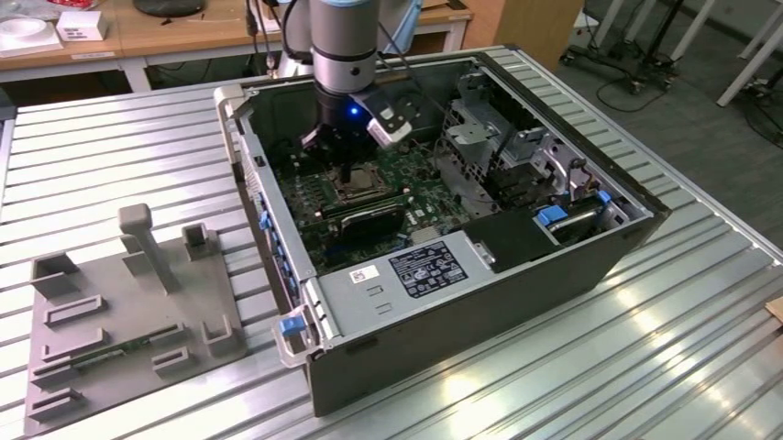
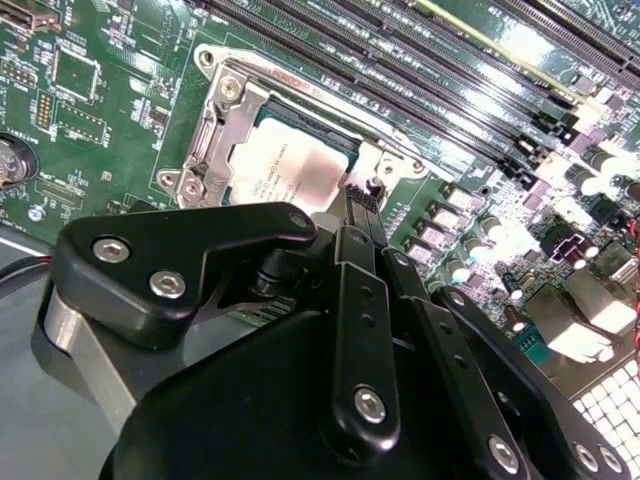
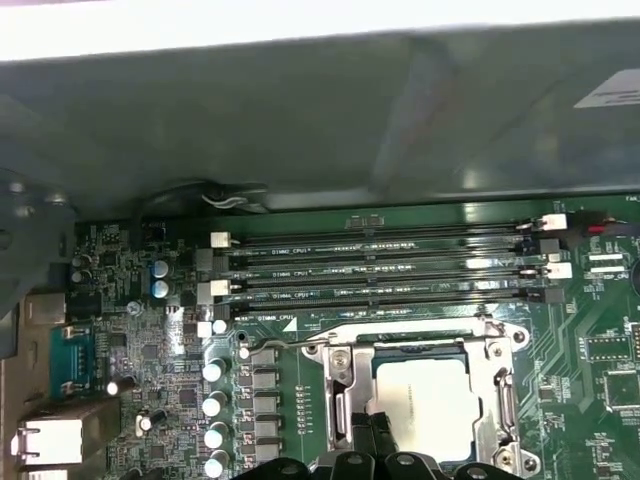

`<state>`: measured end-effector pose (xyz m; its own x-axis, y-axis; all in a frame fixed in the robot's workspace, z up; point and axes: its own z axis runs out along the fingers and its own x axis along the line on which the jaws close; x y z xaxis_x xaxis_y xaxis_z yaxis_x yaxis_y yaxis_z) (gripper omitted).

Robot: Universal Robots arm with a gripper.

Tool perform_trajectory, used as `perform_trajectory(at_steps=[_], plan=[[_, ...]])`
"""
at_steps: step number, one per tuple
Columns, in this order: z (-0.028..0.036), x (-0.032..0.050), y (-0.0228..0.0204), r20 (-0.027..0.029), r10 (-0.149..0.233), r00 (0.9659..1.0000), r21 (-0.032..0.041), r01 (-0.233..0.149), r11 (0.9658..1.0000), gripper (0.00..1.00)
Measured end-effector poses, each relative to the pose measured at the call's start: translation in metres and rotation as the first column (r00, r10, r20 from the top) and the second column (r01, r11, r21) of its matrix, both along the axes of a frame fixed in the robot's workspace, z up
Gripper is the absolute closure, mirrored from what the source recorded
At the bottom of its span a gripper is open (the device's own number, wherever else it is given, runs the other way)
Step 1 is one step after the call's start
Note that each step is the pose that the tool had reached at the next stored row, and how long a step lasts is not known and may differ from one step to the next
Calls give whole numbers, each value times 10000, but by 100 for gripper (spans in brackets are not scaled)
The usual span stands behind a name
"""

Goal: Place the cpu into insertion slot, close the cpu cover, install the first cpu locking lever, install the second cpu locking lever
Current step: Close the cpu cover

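Note:
The cpu point(image 3: 425, 405) lies pale and flat in the insertion slot point(image 3: 497, 350) on the green motherboard, and its silver face point(image 2: 290, 175) catches the light. The cpu cover point(image 3: 420, 345) lies down over it as a silvery frame point(image 2: 215, 145), with the chip visible through its window. My gripper point(image 2: 362, 200) is shut, its black fingertips pressed together at the socket's edge right beside the cover. In the first wrist view the gripper point(image 3: 368, 440) touches the socket's side rail. In the exterior view the gripper point(image 1: 340, 147) reaches down inside the open computer case, just above the socket point(image 1: 358, 181).
Long black memory slots point(image 3: 380, 270) run beside the socket. A row of capacitors point(image 3: 212, 405) stands on its other side. The case wall point(image 3: 300, 110) rises behind the slots, and a metal drive cage point(image 1: 490, 137) fills the case's right side. A grey fixture plate point(image 1: 123, 312) lies on the exterior view's left.

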<state>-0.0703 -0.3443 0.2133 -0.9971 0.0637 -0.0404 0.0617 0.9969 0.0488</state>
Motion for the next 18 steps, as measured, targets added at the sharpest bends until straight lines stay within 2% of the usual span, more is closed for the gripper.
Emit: perform_trajectory(at_steps=[5,11,18], plan=[[-37,-13,0,0,89,10000,1,-89,10000,89],[-39,-14,0,0,105,9999,1,-105,9999,89],[-78,-15,0,-1,105,9999,0,-105,9999,89]])
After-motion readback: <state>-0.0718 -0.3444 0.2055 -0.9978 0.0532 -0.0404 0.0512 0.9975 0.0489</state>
